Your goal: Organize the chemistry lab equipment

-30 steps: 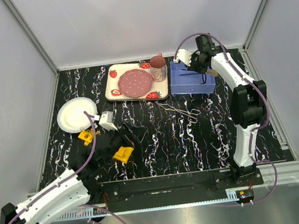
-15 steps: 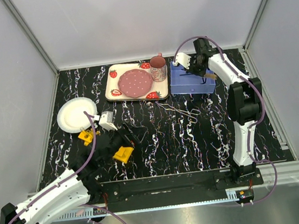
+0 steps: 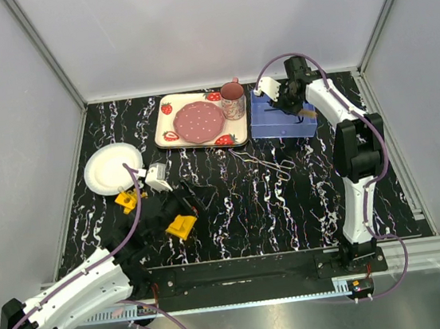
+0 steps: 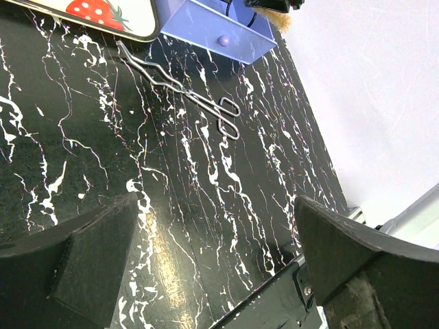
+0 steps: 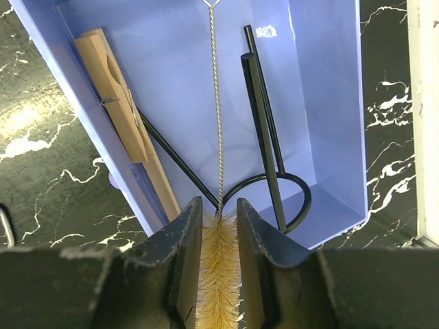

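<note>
The blue box (image 5: pixel 171 68) is holding the tube brush (image 5: pixel 219 288) by its wire stem, while the bristles seem to be overhanging the near wall. Your right gripper (image 5: pixel 218 209) is standing narrowly parted with bristles filling the gap; whether it is pinching them, you cannot tell. Letting go here is risking the brush tipping out. Your left gripper (image 4: pixel 219 240) is gaping wide, empty. The wire tongs (image 4: pixel 185 92) are lying outside the box. No readable writing is showing.

Robot test cell, plain white panel walls (image 3: pixel 210 21), aluminium frame struts (image 3: pixel 46 53), black marbled tabletop (image 3: pixel 234 211), left arm (image 3: pixel 75 294) and right arm (image 3: pixel 359 155) bolted at its edge.
</note>
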